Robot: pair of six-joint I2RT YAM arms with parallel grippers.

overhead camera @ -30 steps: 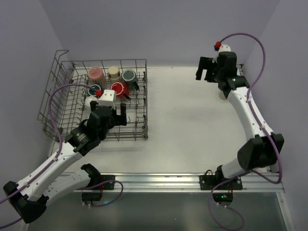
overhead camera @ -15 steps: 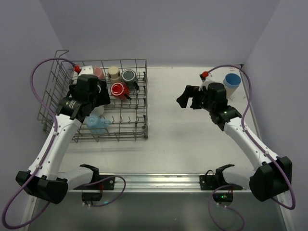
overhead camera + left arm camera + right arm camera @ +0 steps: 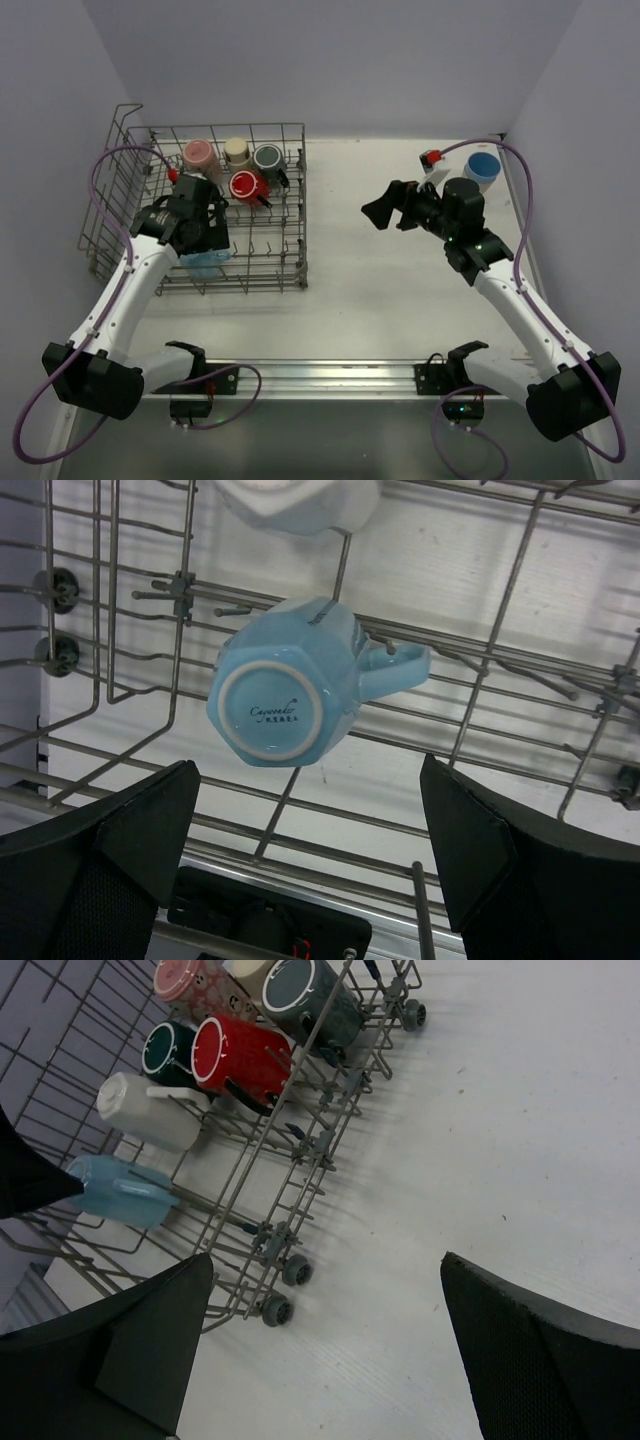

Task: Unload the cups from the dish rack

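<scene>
One cup is out so far: a pale cup with a blue inside [image 3: 482, 167] stands on the table [image 3: 380, 300] at the far right corner, well apart from the dish rack [image 3: 290, 270]. Seven are left in the rack by my count: pink [image 3: 180, 975], cream [image 3: 250, 970], grey [image 3: 310, 995], red [image 3: 240, 1055], dark teal [image 3: 165, 1050], white [image 3: 150, 1110] and the light blue mug [image 3: 290, 685]. My left gripper [image 3: 308, 780] hangs wide open and empty right over the light blue mug, which lies base toward the wrist camera. The right gripper [image 3: 390, 207] is open and empty over bare table, facing the rack. In my way: the tines [image 3: 340, 565] and the white mug just beside it.
</scene>
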